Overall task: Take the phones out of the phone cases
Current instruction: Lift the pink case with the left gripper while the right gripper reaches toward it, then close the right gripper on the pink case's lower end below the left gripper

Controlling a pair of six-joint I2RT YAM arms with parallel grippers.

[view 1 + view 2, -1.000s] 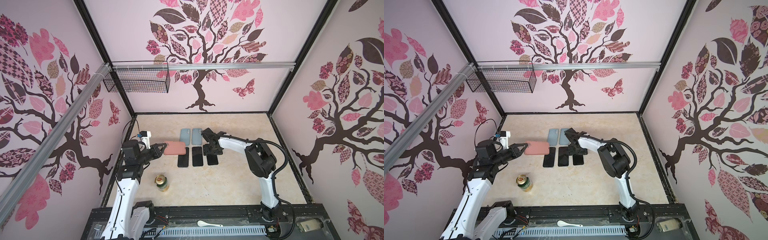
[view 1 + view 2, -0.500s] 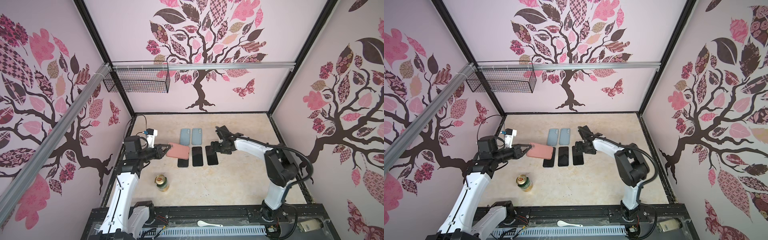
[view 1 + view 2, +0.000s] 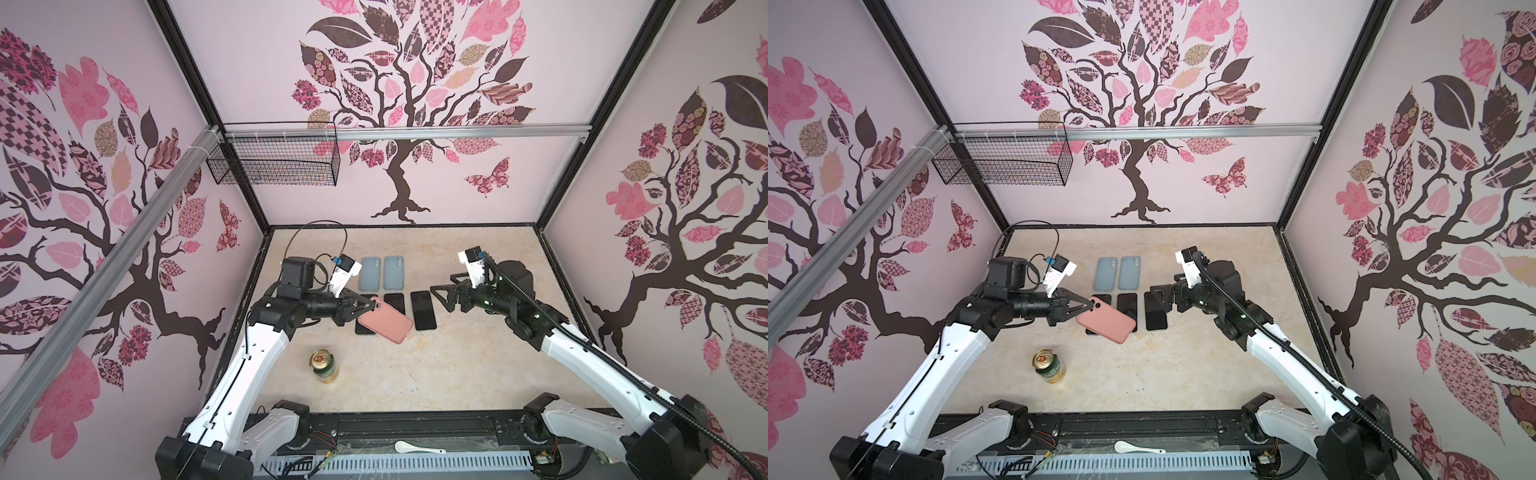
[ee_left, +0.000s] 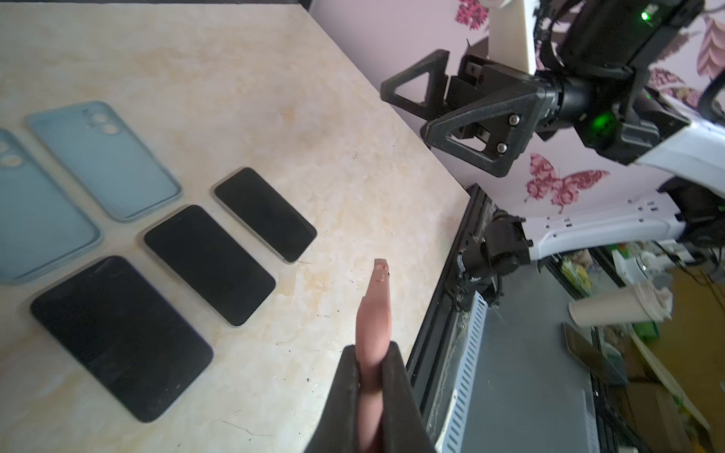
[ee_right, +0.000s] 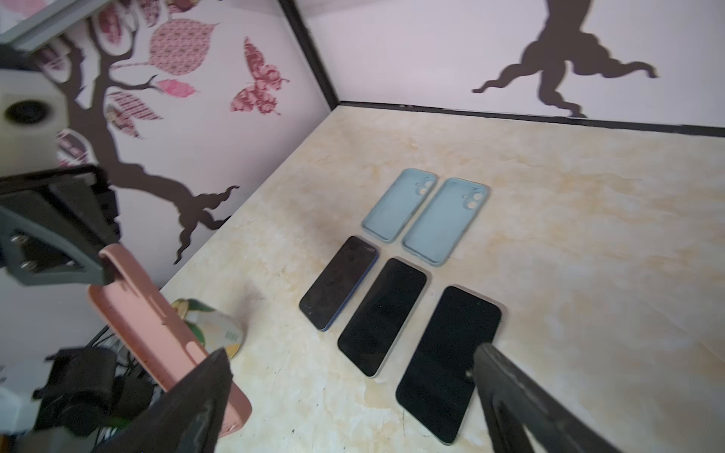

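My left gripper (image 3: 373, 306) (image 3: 1091, 306) (image 4: 370, 353) is shut on one end of a pink phone case (image 3: 386, 322) (image 3: 1106, 322) (image 4: 376, 313) (image 5: 157, 325) and holds it tilted above the table. No phone sits inside it. Three black phones lie screen up in a row on the table (image 3: 457, 365): the left one (image 4: 117, 337) partly under the case, the middle one (image 3: 395, 303) and the right one (image 3: 423, 309) (image 5: 449, 362). My right gripper (image 3: 438, 297) (image 3: 1156, 299) (image 5: 350, 353) hovers open and empty just right of the right phone.
Two empty blue cases (image 3: 370, 273) (image 3: 393, 273) lie side by side behind the phones. A green drink can (image 3: 324, 365) stands near the front left. A wire basket (image 3: 274, 162) hangs on the back wall. A white spoon (image 3: 417, 448) lies on the front rail.
My right gripper has drawn back to the right, away from the right phone, with its jaws wider. My left gripper has carried the pink case rightward over the left phone.
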